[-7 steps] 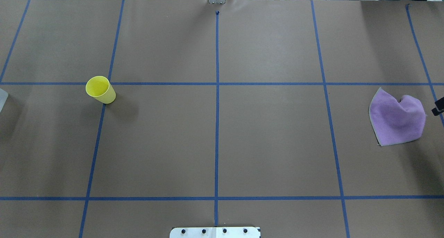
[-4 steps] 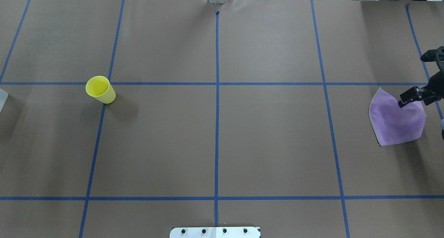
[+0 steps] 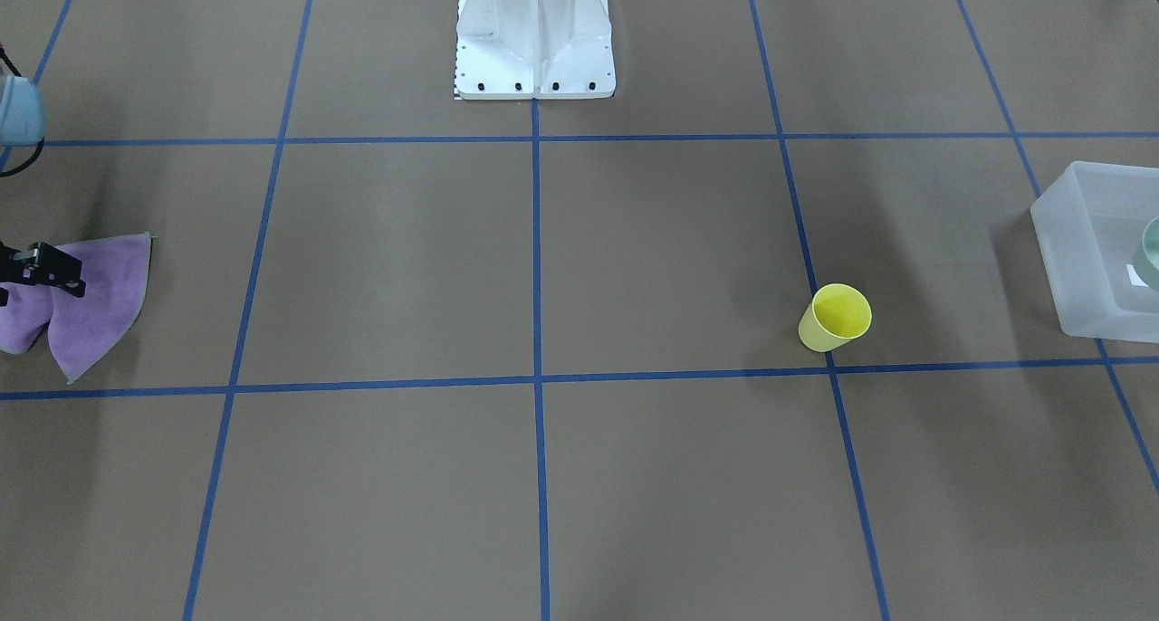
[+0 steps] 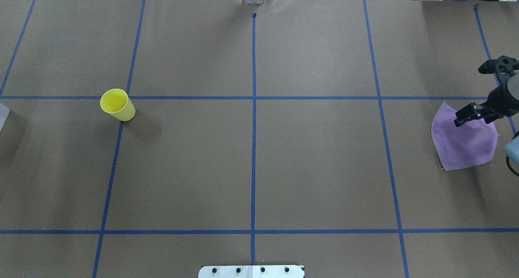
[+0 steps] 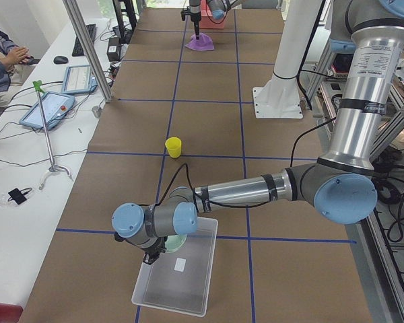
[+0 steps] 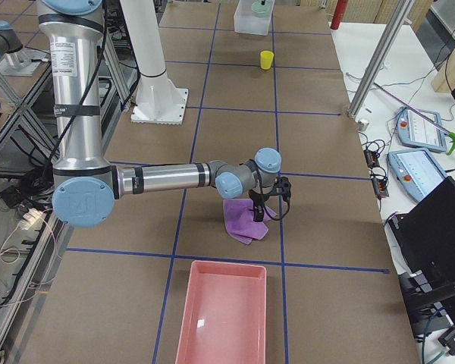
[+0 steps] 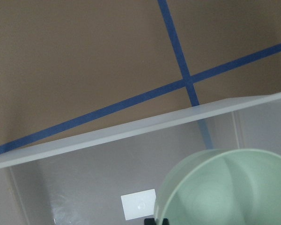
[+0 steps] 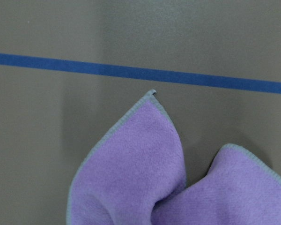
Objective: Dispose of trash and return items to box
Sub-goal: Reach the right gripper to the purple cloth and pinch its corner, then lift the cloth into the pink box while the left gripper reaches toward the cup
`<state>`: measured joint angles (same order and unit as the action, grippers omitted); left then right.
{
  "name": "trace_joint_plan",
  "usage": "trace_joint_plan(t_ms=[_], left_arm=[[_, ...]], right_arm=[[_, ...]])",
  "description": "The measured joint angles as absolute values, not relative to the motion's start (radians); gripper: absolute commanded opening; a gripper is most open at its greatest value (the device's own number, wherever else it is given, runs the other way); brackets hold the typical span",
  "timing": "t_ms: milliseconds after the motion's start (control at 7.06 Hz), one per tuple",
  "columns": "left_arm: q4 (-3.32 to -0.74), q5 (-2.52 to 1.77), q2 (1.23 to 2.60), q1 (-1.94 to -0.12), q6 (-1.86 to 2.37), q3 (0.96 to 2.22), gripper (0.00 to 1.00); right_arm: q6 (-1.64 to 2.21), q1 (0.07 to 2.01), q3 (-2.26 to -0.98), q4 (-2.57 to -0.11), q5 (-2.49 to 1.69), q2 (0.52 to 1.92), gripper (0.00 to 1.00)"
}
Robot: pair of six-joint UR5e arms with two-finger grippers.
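The pale teal bowl (image 7: 225, 187) is inside the frosted box (image 7: 84, 187), next to its white label, with a dark fingertip at its rim. The bowl (image 3: 1152, 252) shows in the box (image 3: 1077, 241) at the front view's right edge. My left gripper (image 5: 155, 252) is at the bowl over the box (image 5: 188, 289) and looks shut on its rim. My right gripper (image 4: 468, 96) is wide open over the far edge of a purple cloth (image 4: 462, 144), which also fills the right wrist view (image 8: 145, 178). A yellow cup (image 4: 116, 103) stands upright on the left.
A pink tray (image 6: 220, 318) lies on the table beyond the cloth, at the robot's right end. The white robot base (image 3: 534, 33) stands at the table's middle edge. Blue tape lines grid the brown table. The cup (image 3: 835, 316) stands a short way from the box.
My right gripper has come in from the right edge of the overhead view and moved left over the purple cloth. The cup and the cloth have not moved.
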<state>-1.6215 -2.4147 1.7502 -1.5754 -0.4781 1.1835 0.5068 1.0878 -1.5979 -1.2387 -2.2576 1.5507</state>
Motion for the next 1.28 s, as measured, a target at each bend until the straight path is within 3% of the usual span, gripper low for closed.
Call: trace_joint_plan(t_ms=[142, 283, 850, 1276], left_arm=[[-1.623, -2.416, 1.752, -1.575, -0.470, 1.186, 0.97], [-1.617, -2.420, 1.756, -1.575, -0.440, 1.211, 0.97], [-1.405, -2.464, 1.768, -1.531, -0.167, 1.495, 0.97], [-1.399, -2.481, 1.796, -1.375, 0.185, 1.643, 0.97]], right_arm=[[0.514, 1.074, -1.596, -1.238, -2.246, 1.552, 0.34], [0.518, 1.069, -1.596, -1.239, -2.239, 1.554, 0.00], [0.524, 1.079, -1.619, -1.250, -2.232, 1.562, 0.00], [0.339, 1.250, -1.841, -1.594, -2.230, 1.559, 0.00]])
